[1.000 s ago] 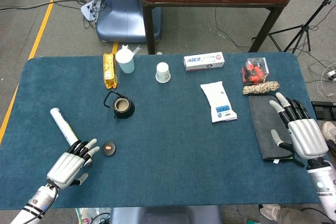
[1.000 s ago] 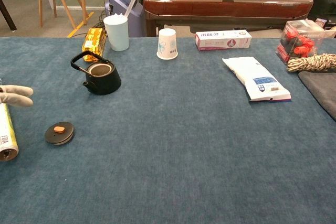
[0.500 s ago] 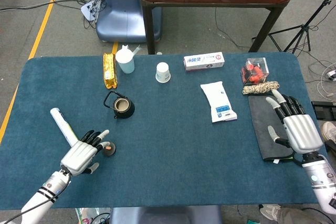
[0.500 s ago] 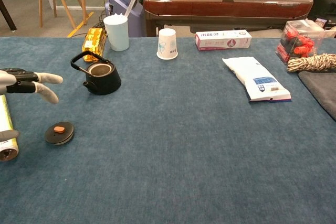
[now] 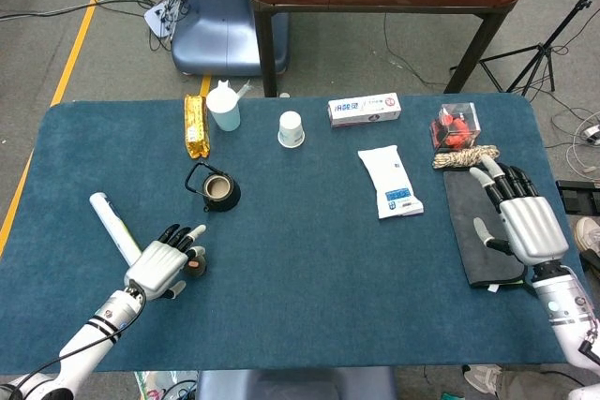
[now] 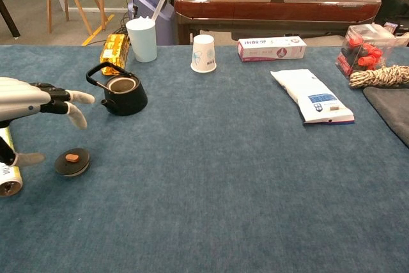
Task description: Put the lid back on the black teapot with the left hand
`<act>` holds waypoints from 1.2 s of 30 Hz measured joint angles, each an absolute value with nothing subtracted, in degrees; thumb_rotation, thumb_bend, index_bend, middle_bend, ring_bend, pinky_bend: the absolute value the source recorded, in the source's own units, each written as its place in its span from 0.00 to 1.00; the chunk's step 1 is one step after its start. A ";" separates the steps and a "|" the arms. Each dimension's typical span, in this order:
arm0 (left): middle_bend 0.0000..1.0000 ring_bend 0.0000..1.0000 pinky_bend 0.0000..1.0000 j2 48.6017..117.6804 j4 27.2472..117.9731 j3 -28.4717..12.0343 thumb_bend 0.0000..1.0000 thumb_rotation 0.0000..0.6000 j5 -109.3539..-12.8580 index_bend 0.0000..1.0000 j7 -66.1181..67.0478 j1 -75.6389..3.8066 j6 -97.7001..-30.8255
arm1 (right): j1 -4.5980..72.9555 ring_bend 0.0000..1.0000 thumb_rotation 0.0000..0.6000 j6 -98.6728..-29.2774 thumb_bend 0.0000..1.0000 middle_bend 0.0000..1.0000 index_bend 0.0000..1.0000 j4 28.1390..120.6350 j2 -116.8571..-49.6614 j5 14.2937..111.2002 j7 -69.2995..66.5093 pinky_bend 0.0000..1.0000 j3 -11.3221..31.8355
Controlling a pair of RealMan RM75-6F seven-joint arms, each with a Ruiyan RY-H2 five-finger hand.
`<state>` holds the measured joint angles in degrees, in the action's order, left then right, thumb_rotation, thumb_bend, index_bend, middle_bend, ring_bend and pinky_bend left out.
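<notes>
Lying flat, lid (image 6: 72, 162), knob up

One black teapot (image 5: 218, 189) sits upper left of centre, with one lid (image 5: 195, 266) lower left. There are two cups: a white paper cup (image 5: 292, 128) and a pale lidded cup (image 5: 223, 107). One gold packet (image 5: 195, 125), one white roll (image 5: 112, 226), one long box (image 5: 364, 110), one white pouch (image 5: 391, 181), one clear box (image 5: 456, 125), one rope bundle (image 5: 465, 156), one dark mat (image 5: 473, 229). Two hands: left hand (image 5: 164, 263), right hand (image 5: 518, 219).
</notes>
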<state>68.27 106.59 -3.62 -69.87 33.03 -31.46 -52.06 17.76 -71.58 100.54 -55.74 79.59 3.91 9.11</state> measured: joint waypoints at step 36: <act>0.00 0.00 0.00 75.15 95.95 -0.22 0.32 1.00 -69.58 0.20 31.62 -37.49 -50.33 | 19.17 0.00 1.00 -70.74 0.44 0.00 0.03 102.24 -55.75 77.42 7.24 0.00 9.08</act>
